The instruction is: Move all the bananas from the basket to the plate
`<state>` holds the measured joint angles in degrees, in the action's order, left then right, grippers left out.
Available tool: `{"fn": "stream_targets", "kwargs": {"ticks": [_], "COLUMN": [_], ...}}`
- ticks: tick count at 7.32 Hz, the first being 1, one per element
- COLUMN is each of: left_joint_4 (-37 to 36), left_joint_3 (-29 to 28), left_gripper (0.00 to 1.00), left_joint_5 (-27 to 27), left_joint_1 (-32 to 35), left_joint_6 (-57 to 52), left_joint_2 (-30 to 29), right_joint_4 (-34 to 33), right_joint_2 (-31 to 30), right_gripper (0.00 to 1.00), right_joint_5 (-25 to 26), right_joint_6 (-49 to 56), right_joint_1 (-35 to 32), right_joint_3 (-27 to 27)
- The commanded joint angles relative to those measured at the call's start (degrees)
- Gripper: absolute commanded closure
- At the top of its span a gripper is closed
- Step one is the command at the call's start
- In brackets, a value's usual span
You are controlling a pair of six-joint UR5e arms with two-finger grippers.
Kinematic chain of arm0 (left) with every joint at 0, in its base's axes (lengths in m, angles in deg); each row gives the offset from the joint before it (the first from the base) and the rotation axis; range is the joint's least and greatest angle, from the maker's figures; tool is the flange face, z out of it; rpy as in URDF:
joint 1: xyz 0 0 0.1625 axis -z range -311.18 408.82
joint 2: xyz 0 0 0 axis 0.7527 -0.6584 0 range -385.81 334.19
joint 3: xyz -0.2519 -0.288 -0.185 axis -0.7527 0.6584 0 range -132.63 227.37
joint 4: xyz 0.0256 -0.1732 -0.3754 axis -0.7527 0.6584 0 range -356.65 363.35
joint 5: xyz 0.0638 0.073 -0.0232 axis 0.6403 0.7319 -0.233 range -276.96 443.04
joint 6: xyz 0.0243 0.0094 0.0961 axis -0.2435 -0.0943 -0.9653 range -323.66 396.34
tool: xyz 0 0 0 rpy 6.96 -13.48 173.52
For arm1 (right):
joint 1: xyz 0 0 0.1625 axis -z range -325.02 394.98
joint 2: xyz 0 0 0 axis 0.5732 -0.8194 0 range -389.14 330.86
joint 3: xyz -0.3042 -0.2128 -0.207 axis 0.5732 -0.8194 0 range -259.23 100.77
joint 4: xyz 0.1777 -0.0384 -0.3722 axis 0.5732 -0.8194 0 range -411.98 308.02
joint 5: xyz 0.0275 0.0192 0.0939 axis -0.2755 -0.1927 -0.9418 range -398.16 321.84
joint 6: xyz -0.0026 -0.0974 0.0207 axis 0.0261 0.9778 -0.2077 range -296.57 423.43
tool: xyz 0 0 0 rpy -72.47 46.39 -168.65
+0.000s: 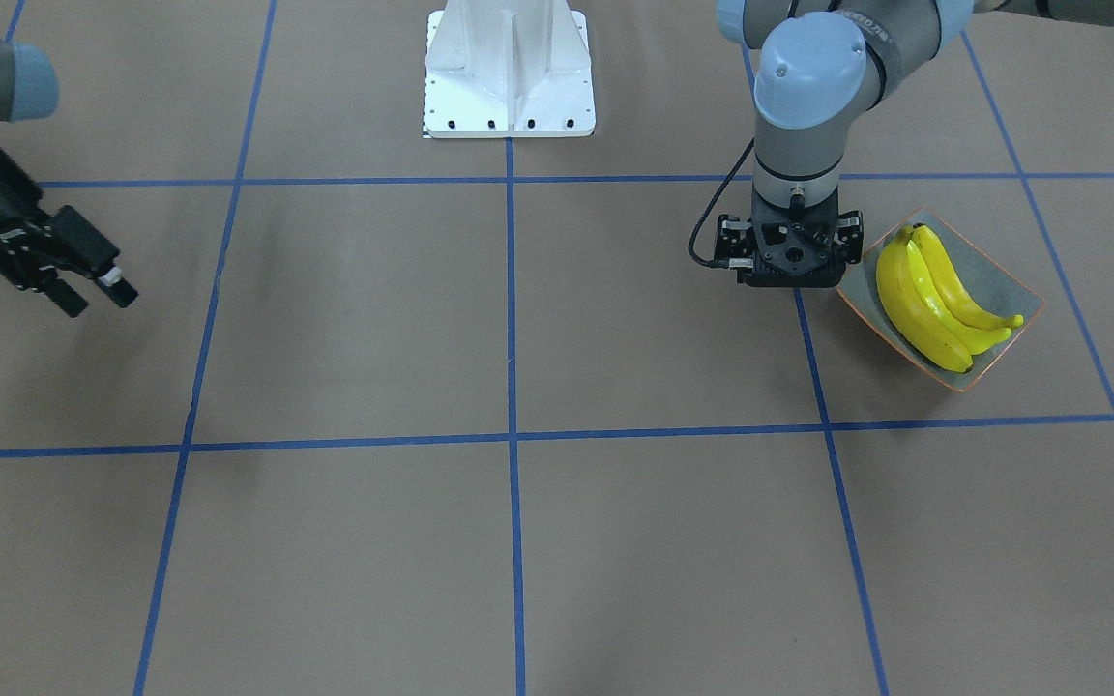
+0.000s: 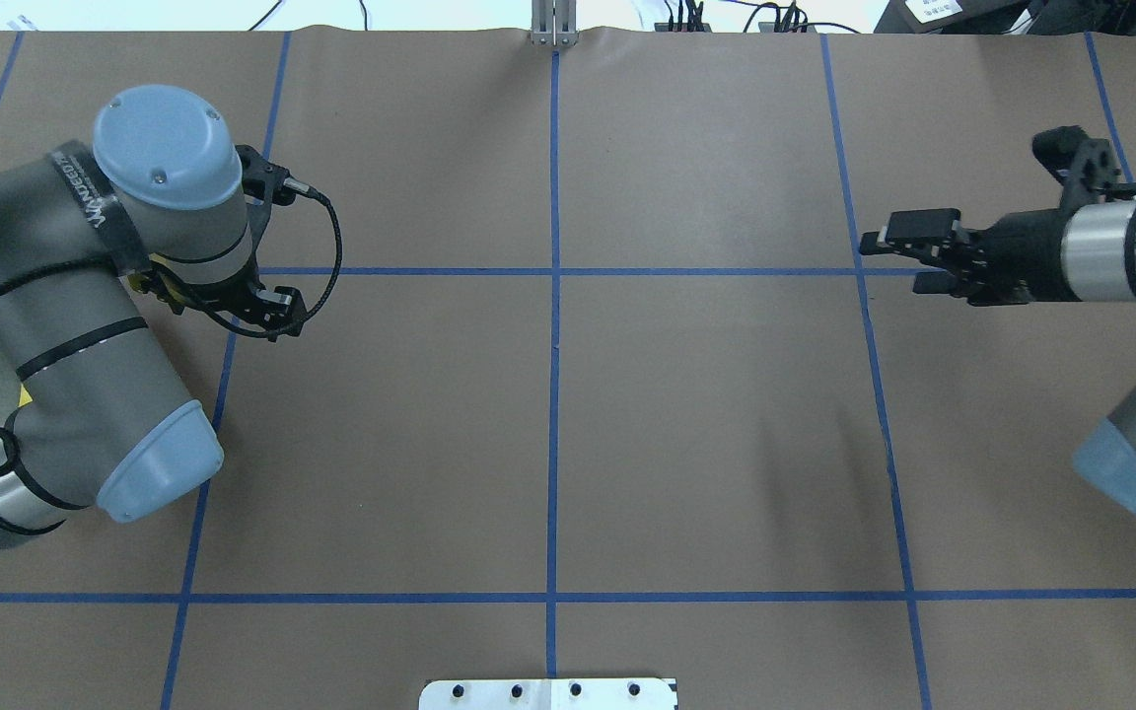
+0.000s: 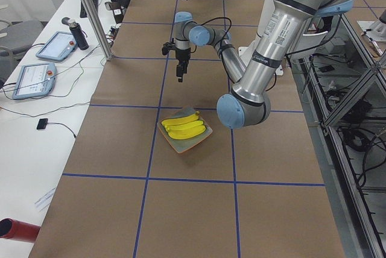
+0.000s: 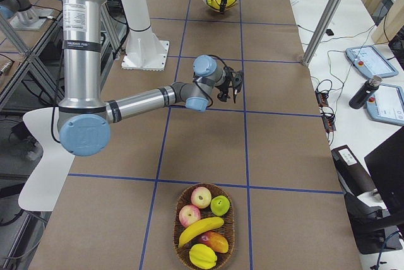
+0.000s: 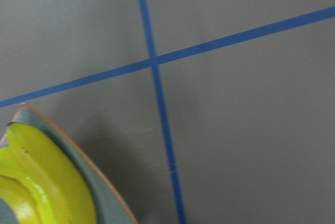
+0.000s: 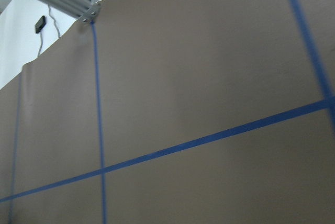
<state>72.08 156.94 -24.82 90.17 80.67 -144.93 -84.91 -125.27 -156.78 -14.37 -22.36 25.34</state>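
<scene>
Three bananas (image 1: 934, 300) lie together on the plate (image 1: 994, 273), near the left end of the counter (image 1: 354, 541). The left hand (image 1: 794, 263) hangs just beside the plate; it is wide open. The right hand (image 2: 895, 262) is wide and empty, probably meant for the one banana (image 4: 201, 231) in the basket (image 4: 180, 207) at the right end. Blue tape lines (image 1: 511, 290) cross the brown paper (image 1: 673, 329).

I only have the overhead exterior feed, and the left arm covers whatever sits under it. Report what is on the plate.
Observer: The front-facing view shows three bananas lying side by side on the plate.
Operator: Give me the left gripper's position against that plate.
Observer: The left gripper hangs over the table beside the plate's corner, not above the bananas.
Operator: Now check the basket.
Observer: In the exterior right view the wicker basket holds one banana among apples.
</scene>
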Motion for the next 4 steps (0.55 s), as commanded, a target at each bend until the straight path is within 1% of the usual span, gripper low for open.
{"fn": "stream_targets", "kwargs": {"ticks": [1, 2, 3, 4], "left_joint_4": [1.2, 1.2, 1.2, 1.2], "left_joint_3": [0.0, -0.2, -0.2, -0.1], "left_gripper": [0.00, 0.00, 0.00, 0.00], "left_joint_5": [-0.3, -0.3, -0.3, -0.3], "left_joint_1": [0.0, 0.0, 0.0, 0.0], "left_joint_6": [1.1, 1.0, 1.1, 1.1], "left_joint_2": [0.2, 0.2, 0.2, 0.2], "right_joint_4": [0.1, -0.2, -0.9, -0.9], "right_joint_2": [-8.3, -9.8, -9.6, -9.6], "right_gripper": [0.00, 0.00, 0.00, 0.00], "right_joint_5": [-4.0, -8.0, -13.4, -15.3], "right_joint_6": [18.8, 31.8, 45.2, 56.7], "right_joint_1": [-10.9, -18.8, -27.6, -32.7], "right_joint_3": [-4.9, -9.1, -14.9, -20.5]}}
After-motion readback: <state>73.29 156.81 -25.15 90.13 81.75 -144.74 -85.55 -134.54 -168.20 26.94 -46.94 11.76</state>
